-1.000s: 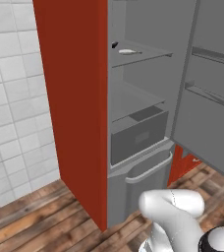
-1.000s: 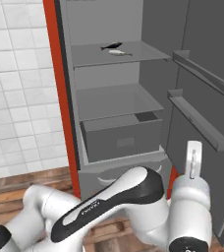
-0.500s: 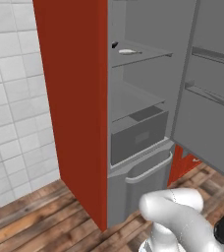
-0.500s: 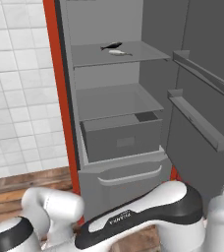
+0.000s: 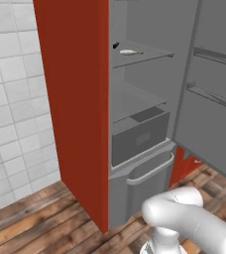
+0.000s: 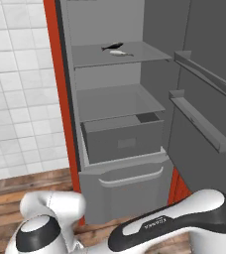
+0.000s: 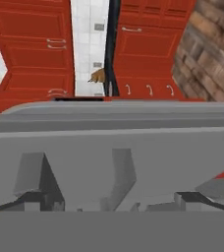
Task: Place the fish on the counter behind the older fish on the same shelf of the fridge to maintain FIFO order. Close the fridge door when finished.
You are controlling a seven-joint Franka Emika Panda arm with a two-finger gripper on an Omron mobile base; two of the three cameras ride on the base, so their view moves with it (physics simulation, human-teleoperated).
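Fish [image 6: 112, 46] behind older fish [image 6: 118, 52] on shelf [image 6: 144, 53] (upper one), fridge door [image 6: 209, 74] open at right

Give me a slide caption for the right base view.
Open fridge: dark fish behind pale fish on the upper shelf, door still open.

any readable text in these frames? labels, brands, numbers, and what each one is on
One marking: small white lettering on the dark band of the robot arm's link in the right base view, too small and blurred to read.
Fridge, fridge door, drawer, both fish on the shelf: no text or labels.
Red cabinets in the hand view: none.
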